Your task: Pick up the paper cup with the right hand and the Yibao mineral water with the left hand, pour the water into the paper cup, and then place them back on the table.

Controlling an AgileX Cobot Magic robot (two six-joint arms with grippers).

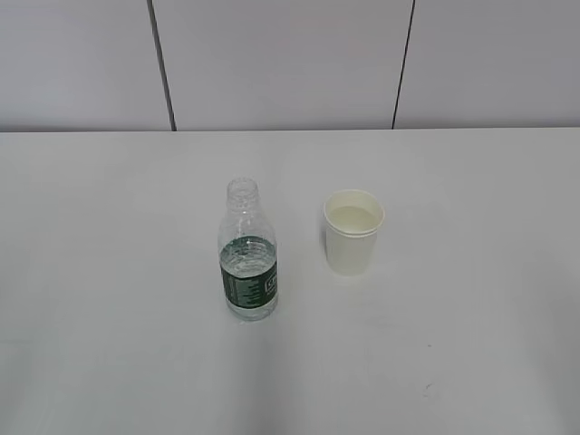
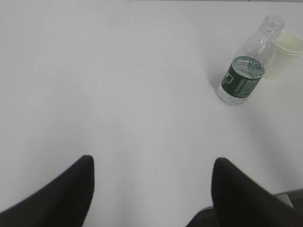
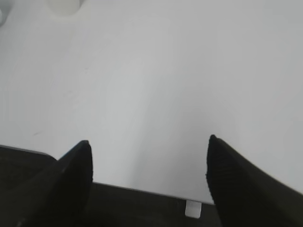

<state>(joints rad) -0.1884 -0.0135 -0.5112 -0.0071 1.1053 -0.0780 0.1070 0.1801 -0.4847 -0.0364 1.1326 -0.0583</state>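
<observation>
The Yibao mineral water (image 1: 247, 254), a clear ribbed bottle with a dark green label and no cap, stands upright on the white table (image 1: 109, 272). The paper cup (image 1: 352, 232) stands upright just to its right. Neither arm shows in the exterior view. In the left wrist view the bottle (image 2: 244, 75) and cup (image 2: 284, 53) stand far off at the upper right; my left gripper (image 2: 151, 163) is open and empty. In the right wrist view my right gripper (image 3: 147, 144) is open and empty over the table's near edge; the cup's base (image 3: 64, 5) shows at the top left.
A grey panelled wall (image 1: 290, 63) runs behind the table. The table's near edge (image 3: 142, 188) crosses the bottom of the right wrist view, with a small white tab (image 3: 193, 208) below it. A faint scuff mark (image 1: 426, 390) lies on the tabletop.
</observation>
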